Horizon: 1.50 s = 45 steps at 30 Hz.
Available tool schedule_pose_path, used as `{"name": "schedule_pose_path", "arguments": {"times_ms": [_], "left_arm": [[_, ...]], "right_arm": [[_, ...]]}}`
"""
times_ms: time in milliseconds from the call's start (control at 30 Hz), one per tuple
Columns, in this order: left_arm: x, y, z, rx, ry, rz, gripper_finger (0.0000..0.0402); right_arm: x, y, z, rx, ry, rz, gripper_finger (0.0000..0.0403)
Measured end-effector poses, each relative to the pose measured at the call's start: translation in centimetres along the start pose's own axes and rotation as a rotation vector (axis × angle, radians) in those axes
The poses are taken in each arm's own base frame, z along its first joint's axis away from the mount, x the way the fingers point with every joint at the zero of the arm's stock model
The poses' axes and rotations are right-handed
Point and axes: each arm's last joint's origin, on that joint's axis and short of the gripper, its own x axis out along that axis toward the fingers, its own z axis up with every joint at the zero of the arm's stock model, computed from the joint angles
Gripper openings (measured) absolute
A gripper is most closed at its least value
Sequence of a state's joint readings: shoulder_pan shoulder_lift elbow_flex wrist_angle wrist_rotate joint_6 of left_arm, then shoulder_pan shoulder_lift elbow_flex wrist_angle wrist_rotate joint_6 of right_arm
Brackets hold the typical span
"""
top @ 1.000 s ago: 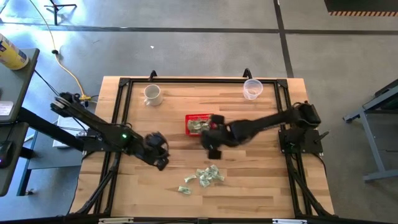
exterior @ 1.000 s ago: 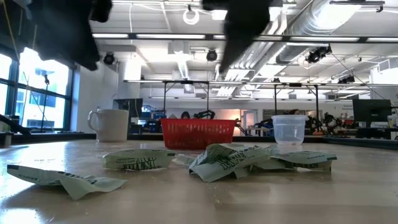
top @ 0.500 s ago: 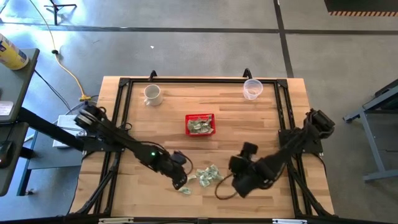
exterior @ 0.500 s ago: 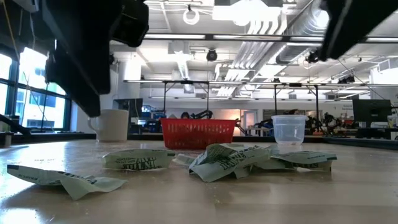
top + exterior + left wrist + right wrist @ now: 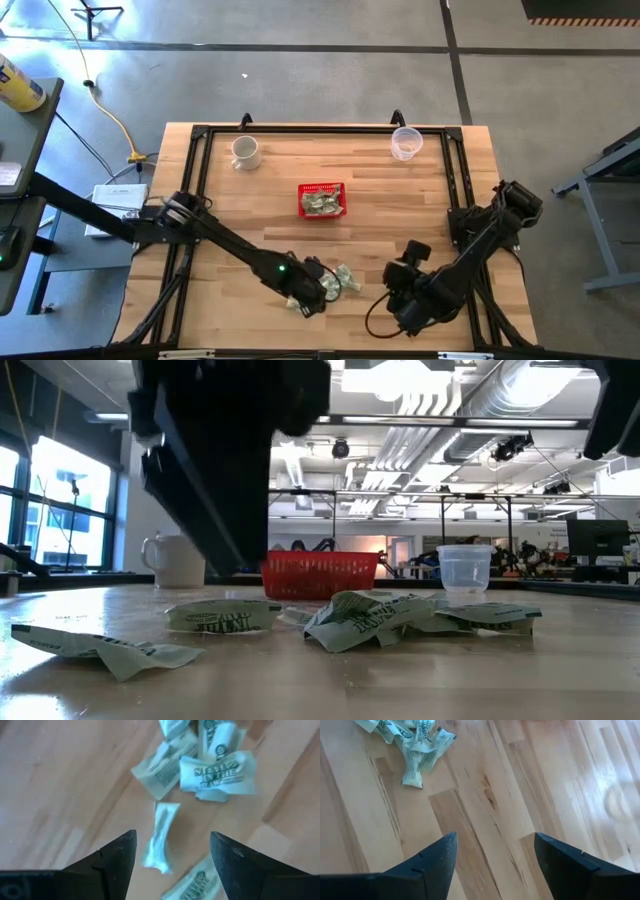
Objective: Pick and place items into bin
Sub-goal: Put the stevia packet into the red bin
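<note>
Several wrappers (image 5: 340, 281) are lying in a loose pile on the table (image 5: 400, 200) in the lower middle of the high view, and more are sitting inside the red bin (image 5: 322, 199) at the centre. The left gripper (image 5: 312, 293) is hovering over the pile's left edge with its jaws spread wide and empty — in its wrist view one twisted wrapper (image 5: 159, 838) is lying between the fingers (image 5: 119, 858), apart from the cluster above it. The right gripper (image 5: 410, 305) is hanging at lower right of the high view, jaws also open and holding nothing — bare wood beneath it. A mug (image 5: 244, 151) is standing upper left, a clear cup (image 5: 405, 142) upper right.
</note>
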State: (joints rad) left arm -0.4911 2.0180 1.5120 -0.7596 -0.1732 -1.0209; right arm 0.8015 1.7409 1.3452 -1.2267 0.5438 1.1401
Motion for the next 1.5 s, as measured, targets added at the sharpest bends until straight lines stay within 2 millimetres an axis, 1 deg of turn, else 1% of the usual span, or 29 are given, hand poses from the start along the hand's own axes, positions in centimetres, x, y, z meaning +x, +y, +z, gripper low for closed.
{"name": "schedule_pose_path", "arguments": {"times_ms": [67,167,233,300,367,467,567,667,700,733,800,900,1000,1067,1133,1167,1233,1300,1333,1400,1500], "left_arm": [[1.0,0.1,-0.3,0.009,0.036,0.035,0.0287],[1.9,0.0,-0.5,0.014,0.053,0.038,0.0286],[2.6,0.2,-0.7,0.039,0.067,0.061,0.0277],[3.0,0.3,-0.8,0.075,0.07,0.082,0.0259],[3.2,0.3,-0.9,0.111,0.07,0.091,0.0232],[3.2,0.3,-0.8,0.186,0.066,0.091,0.0178],[3.3,0.5,-0.4,0.254,0.068,0.086,0.0111],[3.2,1.2,0.5,0.283,0.077,0.085,0.0039],[3.1,1.5,1.0,0.289,0.076,0.083,0.0026],[2.8,1.9,1.6,0.293,0.071,0.078,0.0025],[1.6,2.9,3.3,0.298,0.066,0.036,0.003],[-1.8,5.0,6.0,0.298,0.058,-0.048,0.0044],[-6.0,7.9,8.2,0.304,-0.018,-0.057,0.0028],[-8.7,10.1,9.7,0.296,-0.094,-0.055,0.0026],[-10.3,12.4,11.3,0.274,-0.159,-0.033,0.0026],[-10.6,13.7,12.0,0.259,-0.171,-0.016,0.0026],[-10.5,16.1,13.4,0.215,-0.167,0.002,0.0029],[-9.5,18.0,14.5,0.179,-0.123,-0.028,0.0032],[-8.9,18.5,15.0,0.171,-0.11,-0.046,0.0032],[-7.4,19.3,15.3,0.18,-0.061,-0.018,0.003],[-5.0,19.8,16.1,0.184,-0.034,-0.008,0.0033]], "right_arm": [[0.0,0.0,0.0,0.007,0.001,-0.005,0.0256],[0.0,-0.1,0.0,0.013,0.004,-0.006,0.0254],[0.0,-0.1,-0.1,0.02,0.004,-0.011,0.0255],[0.0,-0.2,0.0,0.022,0.006,-0.016,0.0256],[0.1,-0.3,0.0,0.02,0.009,-0.023,0.0256],[0.2,-0.4,0.2,0.03,0.013,-0.03,0.0253],[0.6,-0.7,0.6,0.063,0.021,-0.044,0.0249],[1.0,-1.1,1.2,0.114,0.027,-0.057,0.0248],[1.1,-1.2,1.4,0.131,0.028,-0.061,0.0248],[1.2,-1.3,1.5,0.143,0.026,-0.066,0.0248],[1.4,-1.5,1.8,0.169,0.024,-0.076,0.0248],[1.4,-1.7,1.9,0.205,0.01,-0.097,0.0248],[1.4,-1.7,1.8,0.217,0.007,-0.103,0.0248],[1.3,-1.7,1.7,0.229,0.013,-0.106,0.0248],[1.3,-1.8,1.7,0.238,0.026,-0.105,0.0248],[1.3,-1.8,1.7,0.243,0.027,-0.104,0.0248],[1.3,-1.8,1.7,0.25,0.027,-0.104,0.0248],[1.4,-1.8,1.8,0.256,0.028,-0.106,0.0248],[1.5,-1.9,1.9,0.259,0.028,-0.108,0.0248],[1.7,-2.0,2.1,0.266,0.03,-0.111,0.0248],[2.0,-2.1,2.6,0.27,0.028,-0.096,0.0248]]}}
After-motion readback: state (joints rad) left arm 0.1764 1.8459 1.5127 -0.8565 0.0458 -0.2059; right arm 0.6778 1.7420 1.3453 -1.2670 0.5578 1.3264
